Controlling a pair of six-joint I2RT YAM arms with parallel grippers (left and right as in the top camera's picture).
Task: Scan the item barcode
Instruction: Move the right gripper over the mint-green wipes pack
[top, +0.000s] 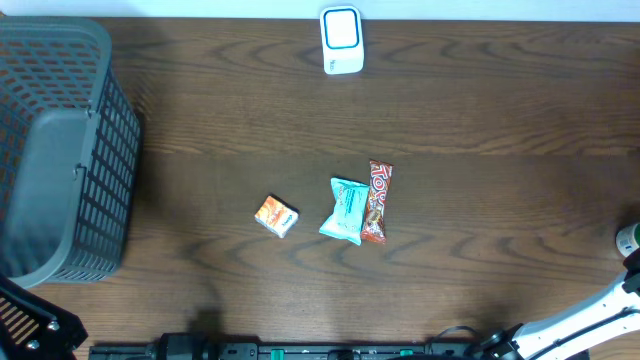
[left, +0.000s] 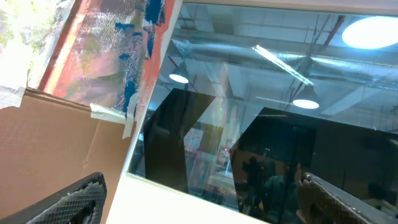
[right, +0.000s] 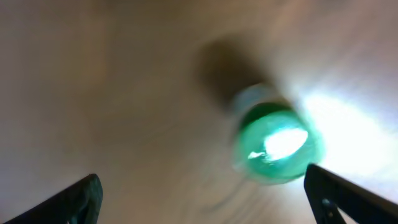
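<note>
Three items lie mid-table in the overhead view: a small orange box (top: 276, 216), a teal packet (top: 345, 211) and a red candy bar (top: 377, 202) touching the packet's right side. A white scanner (top: 342, 40) with a blue-rimmed face stands at the far edge. My right gripper (right: 208, 196) is open with nothing between its fingers. It hangs over a blurred green round thing (right: 277, 146), which also shows at the table's right edge (top: 627, 238). My left gripper (left: 202, 202) is open and empty, pointing up at a window and ceiling.
A large grey mesh basket (top: 95, 170) fills the table's left side. The right arm's white link (top: 575, 322) crosses the front right corner. Part of the left arm (top: 30, 325) shows at the front left corner.
</note>
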